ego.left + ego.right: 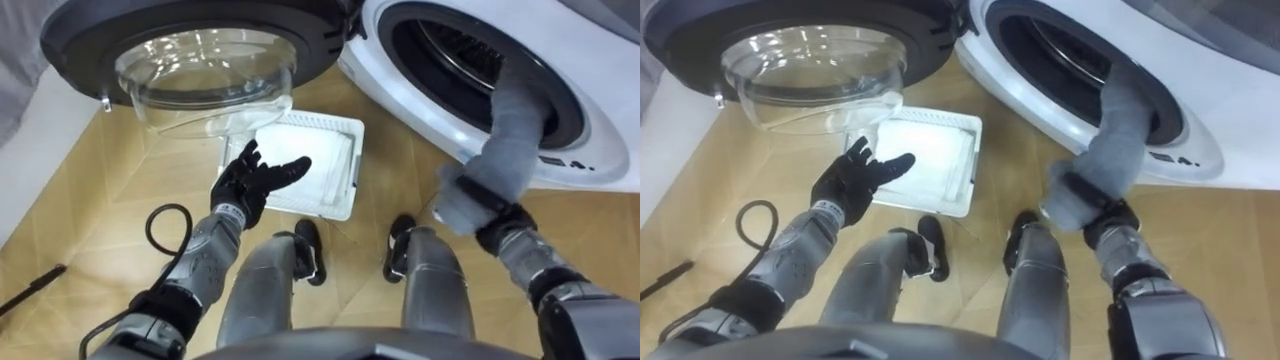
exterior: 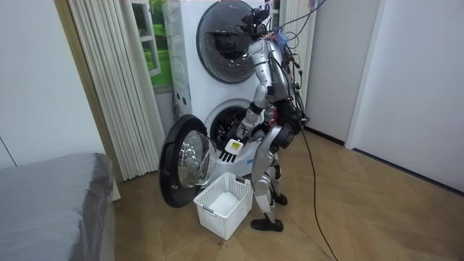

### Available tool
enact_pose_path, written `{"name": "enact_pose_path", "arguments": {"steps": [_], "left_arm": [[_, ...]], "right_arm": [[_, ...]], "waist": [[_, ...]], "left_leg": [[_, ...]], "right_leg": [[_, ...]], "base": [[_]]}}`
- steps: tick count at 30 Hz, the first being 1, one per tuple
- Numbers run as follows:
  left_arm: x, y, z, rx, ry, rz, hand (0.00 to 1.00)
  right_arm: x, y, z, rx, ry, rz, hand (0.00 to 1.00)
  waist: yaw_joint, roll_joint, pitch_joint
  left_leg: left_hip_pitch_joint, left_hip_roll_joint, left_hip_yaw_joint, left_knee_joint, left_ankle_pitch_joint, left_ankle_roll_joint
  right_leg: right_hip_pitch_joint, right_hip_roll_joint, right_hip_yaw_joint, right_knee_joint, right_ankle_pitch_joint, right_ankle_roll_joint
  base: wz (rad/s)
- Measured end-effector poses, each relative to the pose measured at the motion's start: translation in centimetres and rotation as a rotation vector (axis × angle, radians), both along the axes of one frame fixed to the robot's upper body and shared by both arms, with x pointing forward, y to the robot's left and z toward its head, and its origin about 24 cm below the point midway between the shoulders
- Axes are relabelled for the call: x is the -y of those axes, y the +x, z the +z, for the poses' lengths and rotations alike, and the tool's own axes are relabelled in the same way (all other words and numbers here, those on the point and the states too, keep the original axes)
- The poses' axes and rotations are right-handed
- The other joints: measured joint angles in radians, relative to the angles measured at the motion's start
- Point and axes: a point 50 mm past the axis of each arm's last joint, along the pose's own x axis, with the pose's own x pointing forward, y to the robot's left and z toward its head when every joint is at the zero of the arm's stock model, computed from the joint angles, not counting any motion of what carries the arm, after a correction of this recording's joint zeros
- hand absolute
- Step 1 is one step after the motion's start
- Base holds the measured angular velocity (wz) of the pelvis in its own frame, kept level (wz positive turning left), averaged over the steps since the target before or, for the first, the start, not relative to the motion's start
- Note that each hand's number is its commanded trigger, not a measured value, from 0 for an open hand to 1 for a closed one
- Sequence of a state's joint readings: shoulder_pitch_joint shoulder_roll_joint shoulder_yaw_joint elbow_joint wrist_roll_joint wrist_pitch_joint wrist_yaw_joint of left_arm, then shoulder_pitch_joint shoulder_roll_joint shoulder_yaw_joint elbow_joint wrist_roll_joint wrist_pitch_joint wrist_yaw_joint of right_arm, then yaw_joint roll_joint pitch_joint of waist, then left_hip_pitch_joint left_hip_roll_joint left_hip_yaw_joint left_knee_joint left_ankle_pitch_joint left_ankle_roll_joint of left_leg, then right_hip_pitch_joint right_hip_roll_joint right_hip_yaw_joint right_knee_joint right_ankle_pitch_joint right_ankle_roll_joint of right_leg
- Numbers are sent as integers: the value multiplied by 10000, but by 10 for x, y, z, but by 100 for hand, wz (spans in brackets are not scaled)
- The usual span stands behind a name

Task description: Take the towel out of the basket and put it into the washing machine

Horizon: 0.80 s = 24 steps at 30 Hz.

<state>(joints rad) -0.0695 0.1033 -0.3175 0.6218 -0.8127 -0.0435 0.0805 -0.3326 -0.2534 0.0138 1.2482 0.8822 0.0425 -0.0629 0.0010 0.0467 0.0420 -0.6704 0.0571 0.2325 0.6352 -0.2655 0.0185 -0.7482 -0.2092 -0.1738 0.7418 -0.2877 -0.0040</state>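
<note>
Grey towel [image 1: 515, 125] — clenched in right hand [image 1: 487, 200] — trails into washer drum [image 1: 450, 42]; left hand [image 1: 250, 180] splayed above basket [image 1: 335, 122].

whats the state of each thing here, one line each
washing machine door, swung open
towel, partly inside the washing machine, rest hanging out, lower end gripped
right robot hand, shut on towel
laundry basket, upright on the floor
left robot hand, open, over the laundry basket
upper machine door, shut
</note>
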Motion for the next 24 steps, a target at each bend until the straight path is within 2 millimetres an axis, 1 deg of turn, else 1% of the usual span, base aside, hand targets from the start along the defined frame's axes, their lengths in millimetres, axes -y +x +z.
{"name": "enact_pose_path", "arguments": {"steps": [2,3,4,5,6,7,8,11,12,14,16,19,22,24], "left_arm": [[-1,2,1,14,80,93,0],[-3,3,2,5,178,285,0],[-5,3,2,-5,241,378,0],[-7,4,3,-34,342,564,0],[-8,6,5,20,389,672,0],[-8,7,6,67,397,679,0],[-8,8,8,128,410,706,0],[-10,7,9,144,595,903,0],[-11,7,11,227,681,950,0],[-14,9,14,327,785,1032,0],[-17,10,16,387,894,1105,0],[-22,10,17,440,1107,1243,0],[-26,11,18,478,1284,1286,0],[-25,11,18,473,1339,1218,0]], "right_arm": [[3,9,7,96,10,-250,100],[3,16,11,248,120,-433,100],[3,20,14,344,220,-539,100],[1,27,18,447,400,-657,100],[-1,35,23,536,596,-782,100],[-2,38,26,545,661,-819,100],[-4,45,30,618,874,-1066,100],[-5,59,42,949,1516,-1813,100],[-4,63,46,1173,1779,-2129,100],[-4,69,52,1425,2119,-2500,100],[-2,73,57,1622,2393,-2854,100],[8,79,67,1973,2532,-3222,100],[11,83,74,2156,2519,-3281,100],[13,88,80,2300,2432,-3261,100]], "waist": [[-69,-122,22],[-204,-251,54],[-245,-283,41],[-268,-461,44],[-361,-499,39],[-391,-531,30],[-395,-580,42],[-422,-616,35],[-462,-615,35],[-466,-614,35],[-467,-628,35],[-475,-652,48],[-469,-746,51],[-455,-796,77]], "left_leg": [[-16,-5,149,74,15,27],[-16,-3,248,96,32,57],[-16,5,294,126,36,63],[-61,11,377,214,35,65],[-173,34,393,283,35,72],[-257,42,397,315,53,109],[-419,67,388,403,64,136],[-724,58,394,595,19,282],[-813,49,394,596,24,331],[-902,14,407,628,11,386],[-908,-15,412,643,3,411],[-926,-28,451,685,-18,457],[-950,-18,460,731,-19,459],[-979,-1,488,781,-21,461]], "right_leg": [[-70,-101,36,192,-66,-5],[-91,-166,73,270,-97,-6],[-106,-164,97,307,-101,-9],[-221,-175,154,416,-109,-14],[-291,-180,160,447,-102,-15],[-355,-176,168,461,-89,-3],[-459,-169,134,479,-54,9],[-724,-229,106,625,-19,57],[-798,-324,86,710,-28,83],[-881,-378,94,774,-35,123],[-880,-425,82,790,-32,140],[-877,-491,52,837,-67,185],[-878,-495,5,814,-77,191],[-903,-492,9,823,-78,192]], "base": [[8],[10],[0],[-4],[0],[11],[13],[9],[13],[10],[4],[5],[3],[0]]}}
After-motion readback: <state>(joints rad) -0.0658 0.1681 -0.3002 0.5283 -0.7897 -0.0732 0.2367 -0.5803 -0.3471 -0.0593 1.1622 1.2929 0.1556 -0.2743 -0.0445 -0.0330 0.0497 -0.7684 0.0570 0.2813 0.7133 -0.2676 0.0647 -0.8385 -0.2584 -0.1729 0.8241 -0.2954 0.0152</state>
